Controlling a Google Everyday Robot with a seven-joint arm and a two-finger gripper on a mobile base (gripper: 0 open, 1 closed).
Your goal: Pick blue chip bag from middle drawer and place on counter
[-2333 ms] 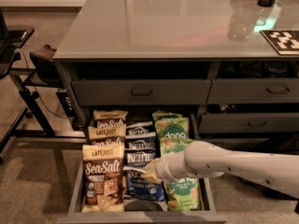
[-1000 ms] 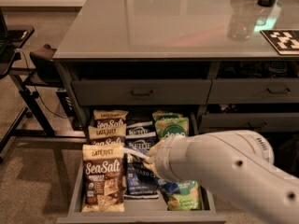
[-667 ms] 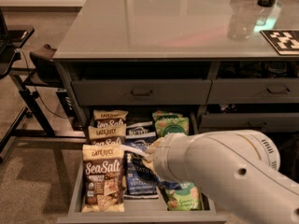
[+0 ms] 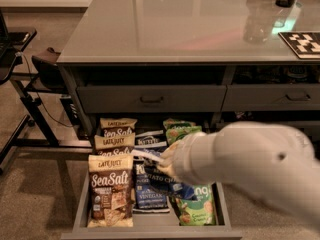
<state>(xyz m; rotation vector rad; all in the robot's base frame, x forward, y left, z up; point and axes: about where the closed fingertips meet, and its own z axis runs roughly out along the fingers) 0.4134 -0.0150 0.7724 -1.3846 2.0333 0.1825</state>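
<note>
The middle drawer (image 4: 150, 231) stands pulled out below the counter (image 4: 175, 24). It holds several snack bags. My gripper (image 4: 152, 159) sits at the end of the big white arm, over the drawer's middle column. It is shut on a blue chip bag (image 4: 167, 183), which hangs tilted and lifted over the other bags. Another blue chip bag (image 4: 150, 198) lies flat under it, and two more are further back. My arm hides the right part of the drawer.
Brown Sea Salt bags (image 4: 111, 191) fill the drawer's left column and green bags (image 4: 197, 210) the right. Closed upper drawers (image 4: 150, 99) sit just above. A clear bottle (image 4: 260, 19) and a black-white marker (image 4: 305, 43) are on the counter's far right. A chair and desk frame (image 4: 30, 74) stand left.
My arm has swung up and closer to the camera. The gripper has risen from the drawer floor, and the blue chip bag has come up tilted with it.
</note>
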